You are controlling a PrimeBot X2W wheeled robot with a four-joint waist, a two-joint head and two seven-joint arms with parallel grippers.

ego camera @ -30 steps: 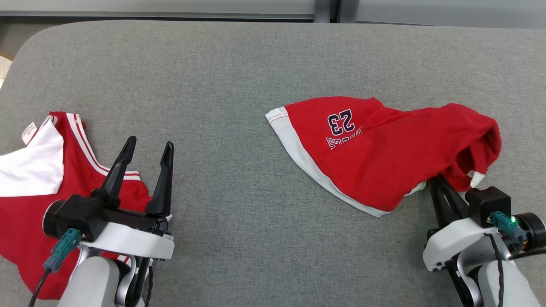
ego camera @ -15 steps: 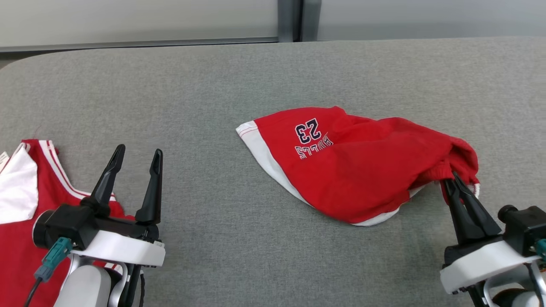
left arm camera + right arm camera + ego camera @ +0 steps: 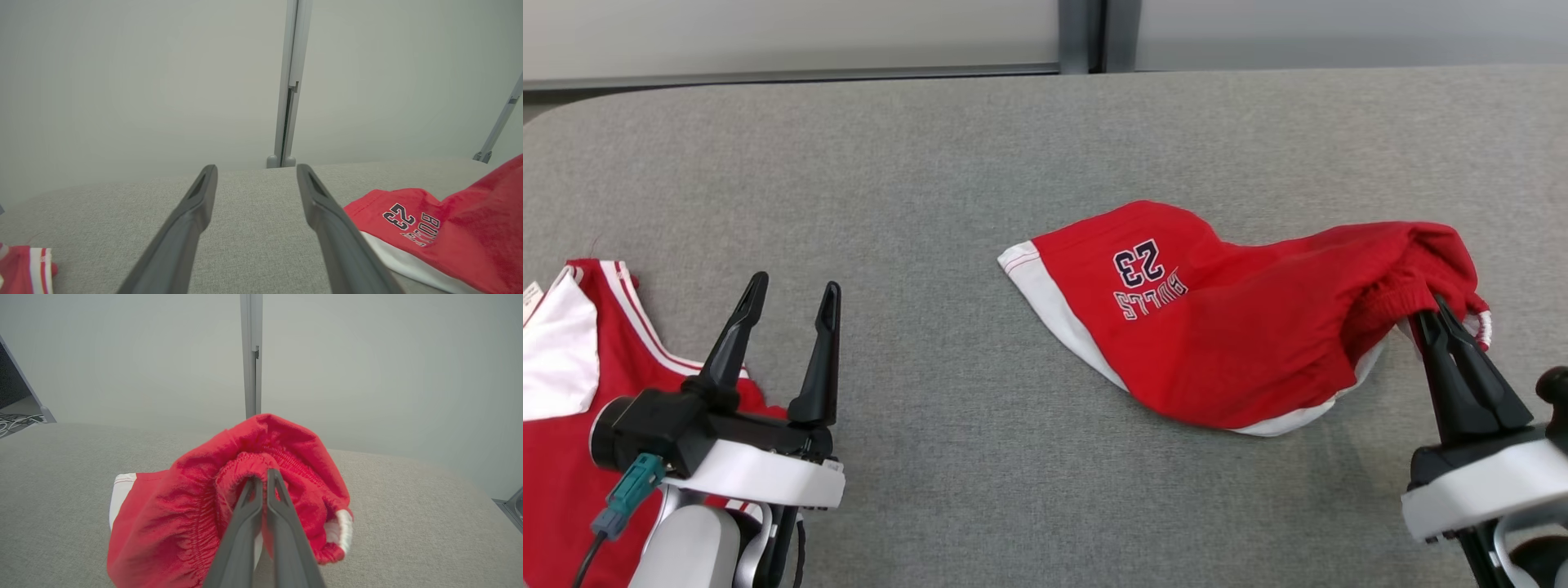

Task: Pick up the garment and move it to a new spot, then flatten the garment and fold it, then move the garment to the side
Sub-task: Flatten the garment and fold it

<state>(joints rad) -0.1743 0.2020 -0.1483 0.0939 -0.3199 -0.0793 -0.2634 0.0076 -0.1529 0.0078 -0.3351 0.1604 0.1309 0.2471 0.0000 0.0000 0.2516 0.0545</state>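
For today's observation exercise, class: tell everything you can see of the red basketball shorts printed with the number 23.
The red fabric basketball shorts have white trim along the leg hem, a dark "23" and "BULLS" print that reads upside down in the head view, and a gathered elastic waistband. They lie crumpled on the grey fabric-covered table. The leg end lies flat and the waistband end is bunched and raised on the robot's right, where the right pincer is shut on the waistband.

Grey fabric tabletop w/ red shorts centre-right, red-white top, prob. jersey, left.
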